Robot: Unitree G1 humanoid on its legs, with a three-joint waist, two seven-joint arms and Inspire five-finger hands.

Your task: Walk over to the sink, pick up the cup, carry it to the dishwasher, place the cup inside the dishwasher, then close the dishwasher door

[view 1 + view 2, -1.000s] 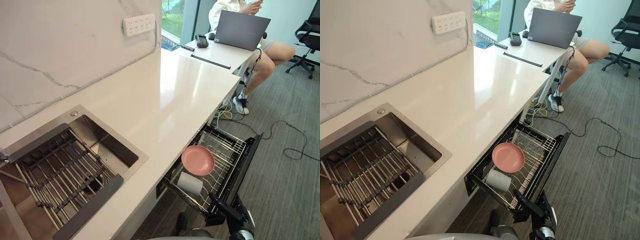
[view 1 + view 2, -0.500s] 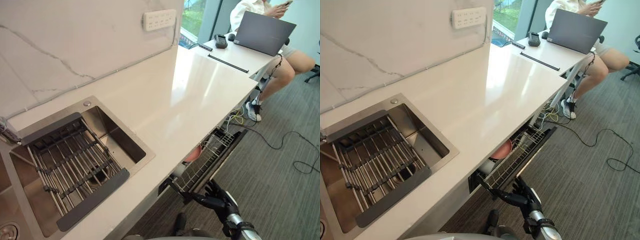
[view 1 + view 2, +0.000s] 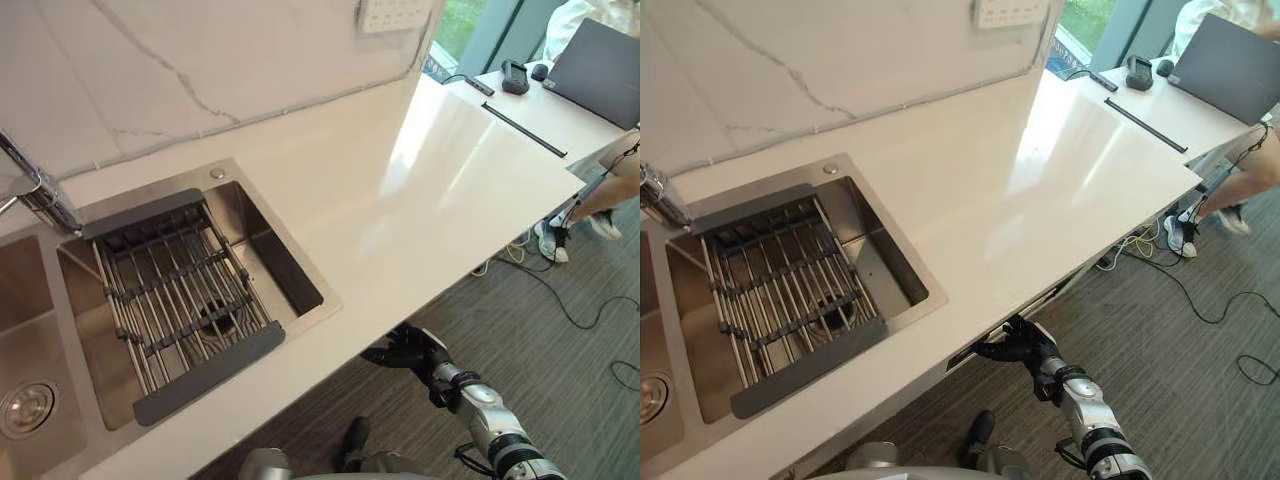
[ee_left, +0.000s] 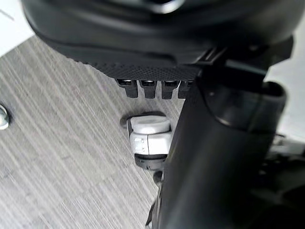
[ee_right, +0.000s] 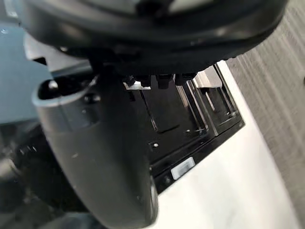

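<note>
Since a second ago, the dishwasher (image 5: 190,119) rack has gone from fully drawn out to almost wholly under the countertop (image 3: 420,180). You now see a narrow dark slot below the countertop's front edge. The cup lay in that rack beside a pink plate a second ago; it went in with the rack and is now hidden beneath the countertop.

Right hand (image 3: 410,350): just below the countertop's front edge, at the dishwasher's front. Its fingers are loosely extended toward the slot and grasp nothing. Your right wrist view shows the thumb (image 5: 95,157) standing before a dark framed panel.

Left hand (image 4: 143,38): released, fingers relaxed, hanging over grey carpet (image 4: 57,143).

Sink (image 3: 270,240): set into the countertop's near end, with a dark-framed wire rack (image 3: 170,300) lying across the basin.

Faucet (image 3: 40,190): at the countertop's back edge, beside the sink.

Power strip (image 3: 395,12): on the marble wall behind the countertop.

Laptop (image 3: 600,60): on a desk past the countertop's far end. A seated person's leg (image 3: 615,195) shows beside that end.
</note>
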